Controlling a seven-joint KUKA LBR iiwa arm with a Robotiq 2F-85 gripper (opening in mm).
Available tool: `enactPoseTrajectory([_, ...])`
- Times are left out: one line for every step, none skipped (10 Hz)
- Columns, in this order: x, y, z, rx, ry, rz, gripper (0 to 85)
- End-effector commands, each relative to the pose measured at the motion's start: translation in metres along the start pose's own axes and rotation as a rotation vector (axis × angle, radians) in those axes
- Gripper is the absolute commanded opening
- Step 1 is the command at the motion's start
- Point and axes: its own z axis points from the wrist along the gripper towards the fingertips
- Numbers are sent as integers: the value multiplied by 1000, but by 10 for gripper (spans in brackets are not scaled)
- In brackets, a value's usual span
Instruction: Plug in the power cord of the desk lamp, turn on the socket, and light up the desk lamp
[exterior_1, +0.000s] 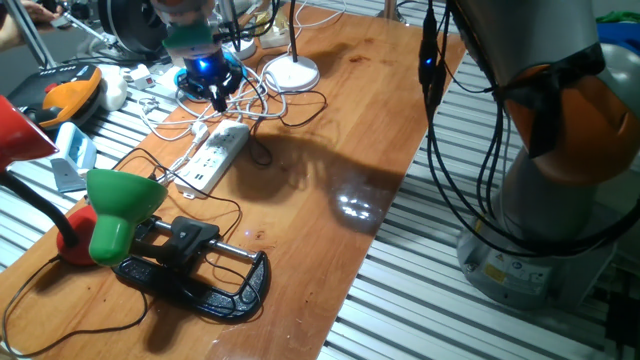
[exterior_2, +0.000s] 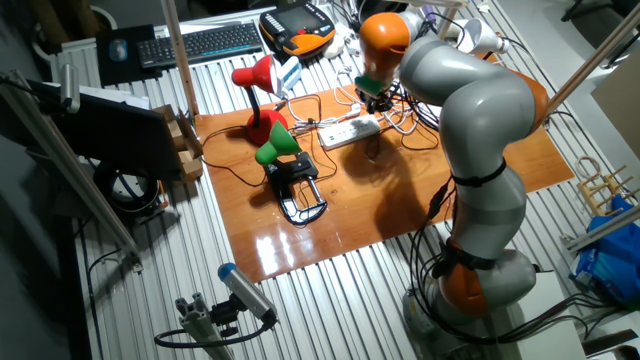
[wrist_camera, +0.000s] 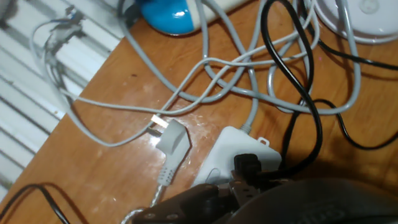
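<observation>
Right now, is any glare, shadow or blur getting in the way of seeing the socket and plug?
One fixed view: a bright glare patch sits on the bare table, clear of the socket, which the arm's shadow reaches. The other fixed view: the socket is small, with sheen on the near table edge. Hand view: the hand is a dark blur at the bottom, but the power cord and socket end read clearly.

The arm (exterior_2: 470, 130) is rising from its base at the lower right of the other fixed view, bending at an orange joint and reaching toward the upper centre of the frame. Its wrist is pointing steeply downward there. In one fixed view the gripper (exterior_1: 218, 92) is hanging at the upper left, a blue light glowing on its body. The dark fingers (wrist_camera: 249, 186) are crowding the bottom edge of the hand view, seemingly drawn close together, though their tips are blurred.
</observation>
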Motion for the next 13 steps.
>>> enactPoseTrajectory([2,0,1,90,14,594,0])
enactPoseTrajectory([5,0,2,88,4,617,0])
enactPoseTrajectory([9,1,3,89,-18,647,0])
enactPoseTrajectory([13,2,6,89,-29,693,0])
enactPoseTrajectory([14,2,7,90,-22,724,0])
enactPoseTrajectory([14,2,7,88,-15,739,0])
enactPoseTrajectory([11,1,8,82,-7,747,0])
enactPoseTrajectory([8,0,12,73,-17,753,0])
enactPoseTrajectory([7,0,13,69,-23,759,0])
enactPoseTrajectory([8,0,12,70,-38,771,0])
enactPoseTrajectory([9,1,11,64,-46,783,0])
enactPoseTrajectory([12,3,12,66,-46,792,0])
enactPoseTrajectory([15,4,14,63,-40,801,0])
